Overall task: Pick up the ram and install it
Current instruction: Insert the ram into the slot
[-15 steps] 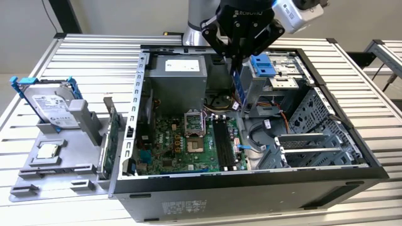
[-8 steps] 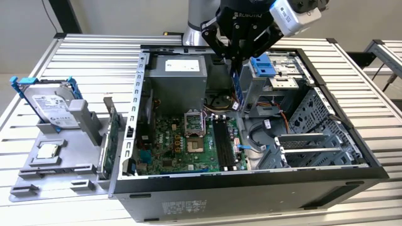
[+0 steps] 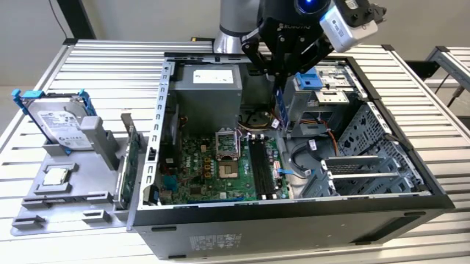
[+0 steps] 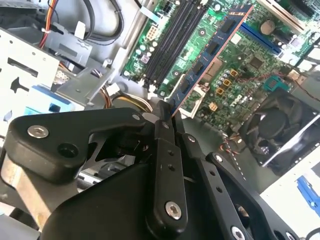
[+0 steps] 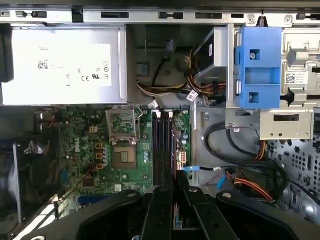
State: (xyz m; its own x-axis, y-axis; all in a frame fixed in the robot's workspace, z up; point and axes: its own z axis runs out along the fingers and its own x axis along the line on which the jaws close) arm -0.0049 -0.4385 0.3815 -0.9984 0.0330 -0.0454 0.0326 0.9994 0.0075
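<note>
Ram (image 4: 209,56) is clamped by one end between the closed fingers of the gripper (image 4: 165,112), and it hangs down from them as a thin blue stick inside the open computer case (image 3: 257,231). In the exterior view the gripper (image 3: 281,74) is over the back part of the case, beside the grey power supply (image 3: 209,82). The stick is above the motherboard (image 3: 213,170), close to the black memory slots (image 5: 162,145), and not yet in a slot.
</note>
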